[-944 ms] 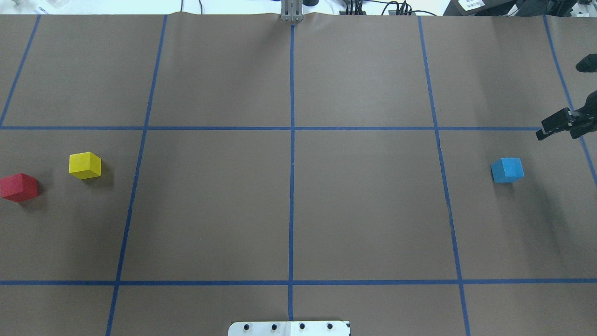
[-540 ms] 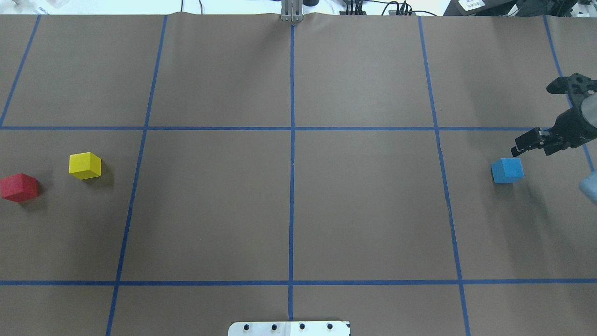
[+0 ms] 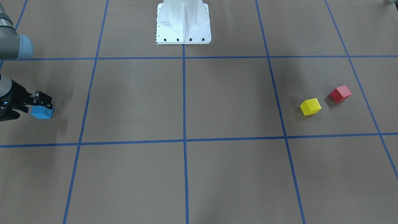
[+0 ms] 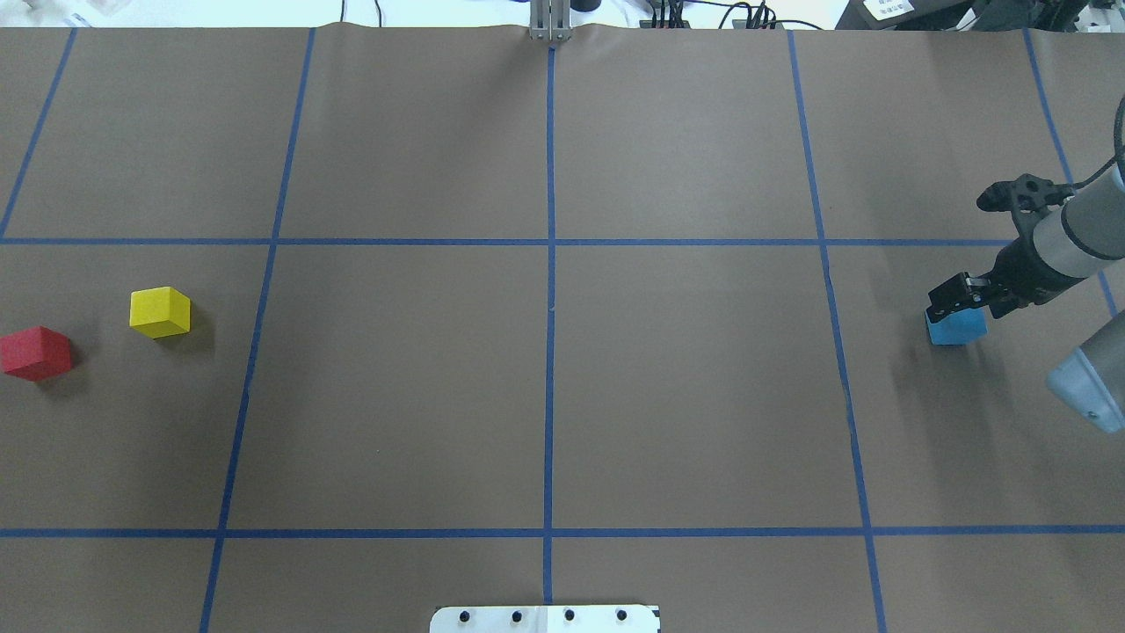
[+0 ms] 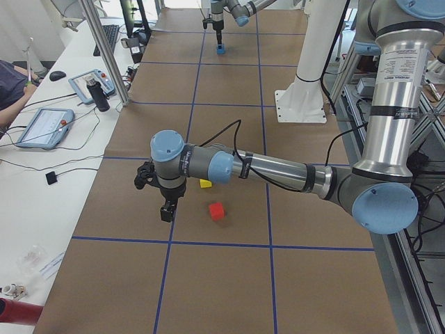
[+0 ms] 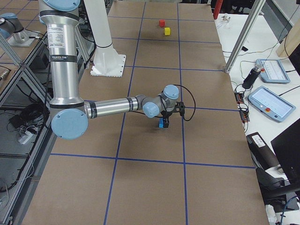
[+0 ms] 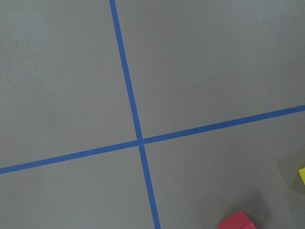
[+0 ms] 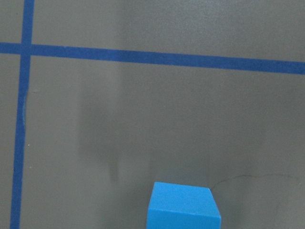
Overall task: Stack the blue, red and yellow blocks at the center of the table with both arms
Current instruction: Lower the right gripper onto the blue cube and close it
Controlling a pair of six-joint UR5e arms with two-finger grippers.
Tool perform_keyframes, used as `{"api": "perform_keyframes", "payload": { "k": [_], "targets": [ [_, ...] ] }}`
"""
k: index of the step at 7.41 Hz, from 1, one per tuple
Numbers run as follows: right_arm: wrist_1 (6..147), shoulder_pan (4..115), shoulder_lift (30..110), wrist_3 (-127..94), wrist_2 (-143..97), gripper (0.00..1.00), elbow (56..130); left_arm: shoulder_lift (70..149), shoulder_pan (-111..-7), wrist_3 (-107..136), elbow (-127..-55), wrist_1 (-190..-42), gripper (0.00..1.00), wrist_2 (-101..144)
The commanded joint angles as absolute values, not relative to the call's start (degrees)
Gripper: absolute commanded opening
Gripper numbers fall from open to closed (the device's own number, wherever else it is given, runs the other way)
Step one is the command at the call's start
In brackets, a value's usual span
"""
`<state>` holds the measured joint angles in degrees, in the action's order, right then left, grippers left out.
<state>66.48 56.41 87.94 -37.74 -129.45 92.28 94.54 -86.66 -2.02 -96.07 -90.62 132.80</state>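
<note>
1. Right tool point(image 4: 956, 306) hangs directly over the blue block point(image 4: 956, 327), at the right side of the overhead frame. Its jaws look apart and it holds nothing; the block sits flat on the counter point(image 4: 703, 396).
2. Left tool point(image 5: 167, 212) shows only in the left side view, high over the counter, near the red block point(image 4: 35, 353) and the yellow block point(image 4: 160, 312). Whether it is open or closed, I cannot tell.
3. Red and yellow lie at the far left of the overhead frame, near each other but apart. Nothing stands yet at the centre crossing of the tape lines.
4. I judge the cubes to be light, stiff and matte, so not slippery and not fragile. The best hold is on two opposite flat faces, about mid height. Red and yellow sit turned against the tape lines, so a tool must probably rotate to meet their faces squarely.
5. The overhead view misses the left arm completely; the left side view shows it. The right wrist view shows the blue top face at bottom centre, and no fingers.
</note>
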Motion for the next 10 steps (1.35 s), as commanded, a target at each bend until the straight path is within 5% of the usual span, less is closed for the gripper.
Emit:
{"api": "perform_keyframes", "payload": {
  "k": [1, 2, 3, 4, 8, 10],
  "targets": [
    [66.4, 55.8, 87.9, -37.4, -128.7, 0.99, 90.8, 94.6, -86.7, -2.0, -96.2, -90.6, 1.00, 132.8],
    [66.4, 55.7, 87.7, -37.9, -128.8, 0.92, 90.9, 94.6, -86.7, -2.0, -96.2, -90.6, 1.00, 132.8],
    [66.4, 55.7, 87.7, -38.0, -128.7, 0.57, 90.9, 94.6, -86.7, -2.0, -96.2, -90.6, 1.00, 132.8],
    [66.4, 55.7, 87.2, -37.4, -128.3, 0.01, 90.9, 94.6, -86.7, -2.0, -96.2, -90.6, 1.00, 132.9],
    [71.0, 56.5, 80.1, -37.6, -131.0, 0.00, 92.3, 94.6, -86.7, -2.0, -96.2, -90.6, 1.00, 132.9],
    [93.7, 56.2, 62.7, -37.3, -130.4, 0.00, 91.8, 94.7, -86.7, -2.0, -96.0, -91.1, 1.00, 132.8]
  ]
}}
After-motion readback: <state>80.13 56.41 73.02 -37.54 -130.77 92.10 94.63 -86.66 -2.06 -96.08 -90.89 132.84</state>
